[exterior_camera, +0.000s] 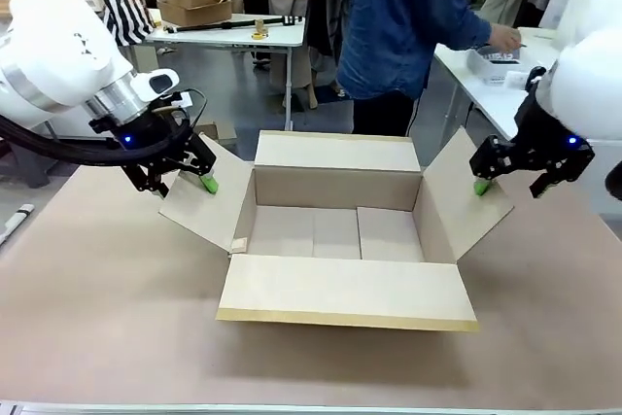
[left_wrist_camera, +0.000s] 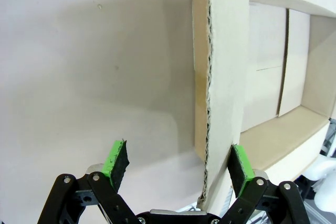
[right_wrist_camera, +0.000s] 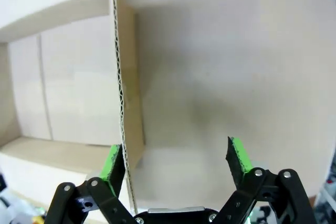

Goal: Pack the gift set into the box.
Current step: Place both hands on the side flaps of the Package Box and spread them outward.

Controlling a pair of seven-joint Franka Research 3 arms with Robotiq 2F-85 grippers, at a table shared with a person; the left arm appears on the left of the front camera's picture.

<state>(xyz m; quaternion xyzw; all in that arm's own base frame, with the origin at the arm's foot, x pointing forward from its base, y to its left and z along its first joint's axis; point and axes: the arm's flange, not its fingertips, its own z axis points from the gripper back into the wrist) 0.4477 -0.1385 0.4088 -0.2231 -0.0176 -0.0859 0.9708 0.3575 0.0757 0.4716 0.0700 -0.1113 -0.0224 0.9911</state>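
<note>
The large rectangular brown corrugated cardboard box (exterior_camera: 335,187) sits open at the middle of the pale brown table (exterior_camera: 97,318), its floor bare and its four plain flaps spread outward. The left tool (exterior_camera: 183,185) has its green-padded fingers apart, straddling the raw edge of the flap at 9 o'clock (exterior_camera: 199,211) without pinching it. The right tool (exterior_camera: 510,185) is likewise apart, astride the edge of the flap at 3 o'clock (exterior_camera: 466,206). The main risk is uneven handling. If one tool clamps and pulls harder than the other, the light, empty carton would probably slide or twist on the table. A pull across the fold could crease or tear a flap at its hinge. A flap that slips free could spring inward and narrow the opening. No brand, label or print shows on the cardboard. A small mark on the left arm's white shell seems to be lettering, but it is too small to read.
</note>
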